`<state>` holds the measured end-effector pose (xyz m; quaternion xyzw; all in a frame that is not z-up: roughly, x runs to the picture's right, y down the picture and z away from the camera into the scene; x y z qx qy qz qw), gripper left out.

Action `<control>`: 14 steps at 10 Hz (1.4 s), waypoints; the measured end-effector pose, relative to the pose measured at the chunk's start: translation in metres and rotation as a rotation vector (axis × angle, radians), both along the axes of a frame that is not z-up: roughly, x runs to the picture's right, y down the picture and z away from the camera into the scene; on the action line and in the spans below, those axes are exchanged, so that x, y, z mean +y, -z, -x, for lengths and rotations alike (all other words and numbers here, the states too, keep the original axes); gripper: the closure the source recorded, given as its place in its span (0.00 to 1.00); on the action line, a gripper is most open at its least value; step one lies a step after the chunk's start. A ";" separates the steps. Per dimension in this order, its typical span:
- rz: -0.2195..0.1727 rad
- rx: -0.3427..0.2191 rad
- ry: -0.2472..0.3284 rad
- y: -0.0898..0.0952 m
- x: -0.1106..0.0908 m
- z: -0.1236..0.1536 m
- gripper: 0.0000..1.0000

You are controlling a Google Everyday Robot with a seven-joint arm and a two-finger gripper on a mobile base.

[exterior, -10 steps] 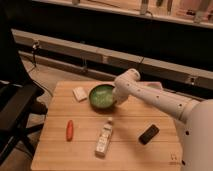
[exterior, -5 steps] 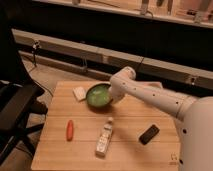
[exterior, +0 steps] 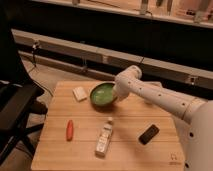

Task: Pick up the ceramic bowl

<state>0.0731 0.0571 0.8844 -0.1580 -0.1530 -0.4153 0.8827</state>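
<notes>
We see a wooden table point(exterior: 125, 125) from above and in front, with the white arm point(exterior: 160, 97) reaching in from the right. The gripper point(exterior: 118, 96) sits at the right rim of the bowl point(exterior: 102, 95), which lies near the table's far edge, slightly left of centre. The bowl appears tilted, its pale green inside facing toward us and to the left. The arm's end hides the gripper's working parts, so we cannot tell how wide it stands, but it appears to have hold of the thin rim. A small white block point(exterior: 79, 93) lies just left of the bowl, apart from it. Nearer us, a red, carrot-like object point(exterior: 69, 129) lies on the left, a pale bottle point(exterior: 104, 136) on its side at centre, and a black, flat object point(exterior: 148, 134) on the right. A dark chair point(exterior: 17, 107) stands left of the table.
</notes>
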 end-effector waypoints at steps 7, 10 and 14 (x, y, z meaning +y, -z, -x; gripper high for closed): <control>-0.032 -0.001 0.012 0.008 -0.013 -0.020 1.00; -0.043 -0.001 0.012 0.010 -0.018 0.002 1.00; -0.057 0.002 0.016 0.013 -0.023 -0.026 1.00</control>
